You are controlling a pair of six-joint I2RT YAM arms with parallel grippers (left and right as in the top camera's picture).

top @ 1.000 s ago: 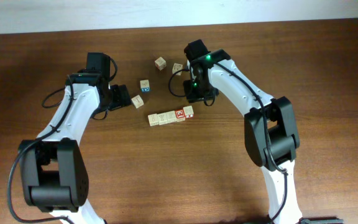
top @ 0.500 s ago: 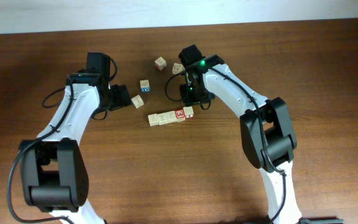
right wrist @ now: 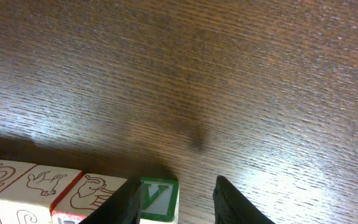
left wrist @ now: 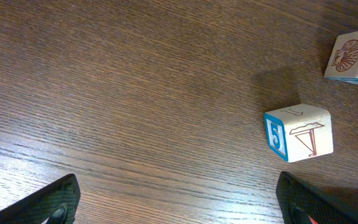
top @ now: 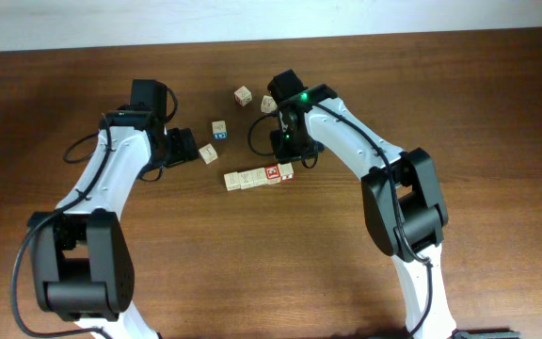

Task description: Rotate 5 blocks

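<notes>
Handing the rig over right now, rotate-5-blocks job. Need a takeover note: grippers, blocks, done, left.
Left gripper: wide open, empty, beside the blue-faced cube, not touching it.
Right gripper: partly closed, empty, low at the near end of the row of five blocks. The green V block sits just inside one finger; contact unclear.
Blocks: side by side in one line, with the red-and-white block next to the V block.
Done: can't tell how many are turned.
Left: probably the V block first; check each face before counting.
</notes>
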